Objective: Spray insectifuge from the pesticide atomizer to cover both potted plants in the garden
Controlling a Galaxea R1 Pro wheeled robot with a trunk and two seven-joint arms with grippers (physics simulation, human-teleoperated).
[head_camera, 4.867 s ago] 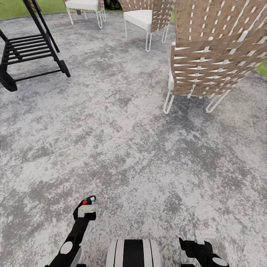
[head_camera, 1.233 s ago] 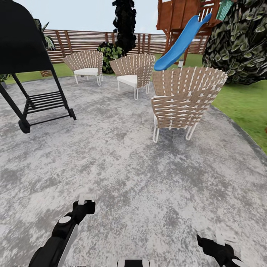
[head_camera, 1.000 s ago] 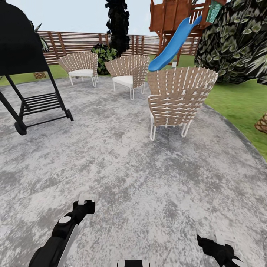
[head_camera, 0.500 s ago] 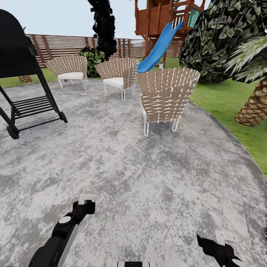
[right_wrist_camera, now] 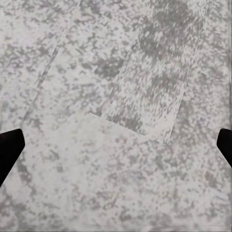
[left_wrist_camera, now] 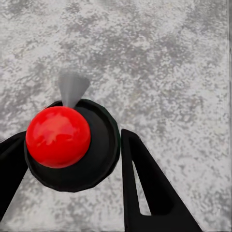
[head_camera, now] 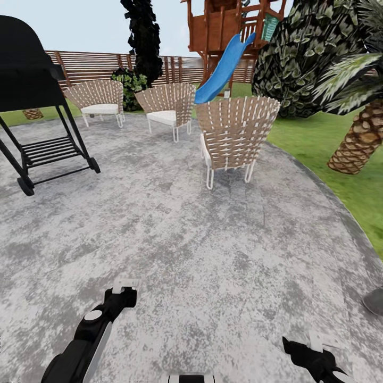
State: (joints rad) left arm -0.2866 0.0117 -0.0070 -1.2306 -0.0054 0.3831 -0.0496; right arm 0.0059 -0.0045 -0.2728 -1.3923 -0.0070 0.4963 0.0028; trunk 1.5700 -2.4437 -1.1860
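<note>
"What's in the left gripper?"

"The pesticide atomizer. In the head view it is low down, left of the middle. You can't make it out there, just the small whitish bit of the gripper at the end of the black arm."

"And up close?"

"In the left wrist view, the atomizer has a round black top with a shiny red ball on it. A little grey nozzle sticks out from behind it. The two black fingers sit one on each side, tight against the black top, so the gripper is clamped on it."

"What about the right gripper?"

"It is in the lower right corner of the head view. In the right wrist view its fingers are far apart at the edges of the frame, with only grey ground between them. It is spread wide and holds nothing."

"What is under them?"

"A big round grey paved patch, all speckled."

"And farther out?"

"A woven chair stands near the middle. Two more chairs are behind it, toward the upper left. A black grill is at the left edge. At the top there is a blue slide and a brown fence. Green lawn and a palm trunk are at the right."
</note>
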